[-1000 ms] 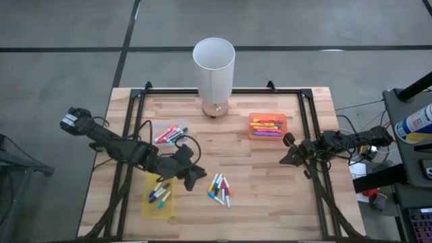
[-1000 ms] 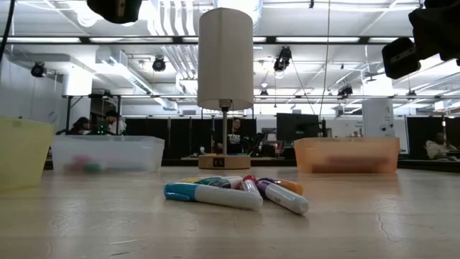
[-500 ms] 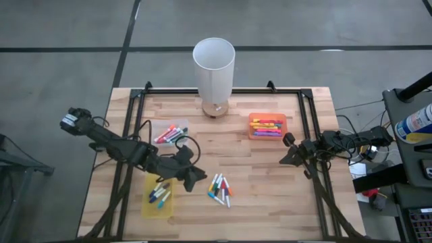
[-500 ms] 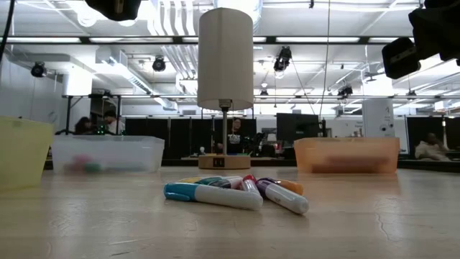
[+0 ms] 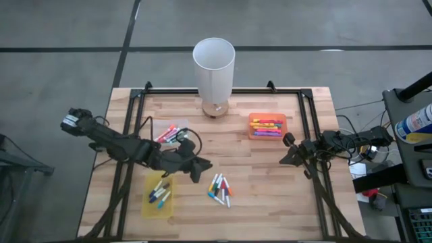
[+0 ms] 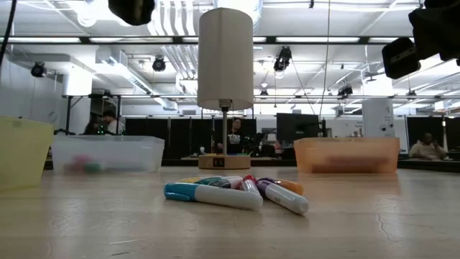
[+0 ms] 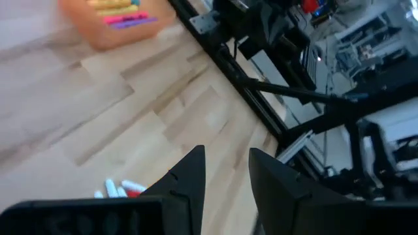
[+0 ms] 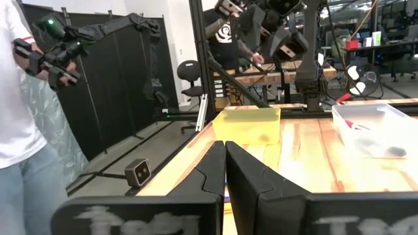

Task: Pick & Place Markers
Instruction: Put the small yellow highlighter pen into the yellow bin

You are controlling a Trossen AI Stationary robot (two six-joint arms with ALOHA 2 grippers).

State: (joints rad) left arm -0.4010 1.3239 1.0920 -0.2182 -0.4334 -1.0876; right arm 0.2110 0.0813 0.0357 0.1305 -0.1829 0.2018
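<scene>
Loose short markers (image 5: 219, 188), white-barrelled with mixed-colour caps, lie heaped at the middle of the pale wooden table (image 5: 256, 169), between the arms. Left gripper (image 5: 204, 164) hangs just beside the heap, fingers apart, holding nothing. Right gripper (image 5: 283, 160) waits well apart near the table's right edge, fingers pressed together, empty.

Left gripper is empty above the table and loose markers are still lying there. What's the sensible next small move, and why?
Probably shift the left gripper over the loose markers and lower it: its fingers stand apart with nothing between them, and that pile lies close by on the bare table. The right gripper waits shut at the right edge.
</scene>
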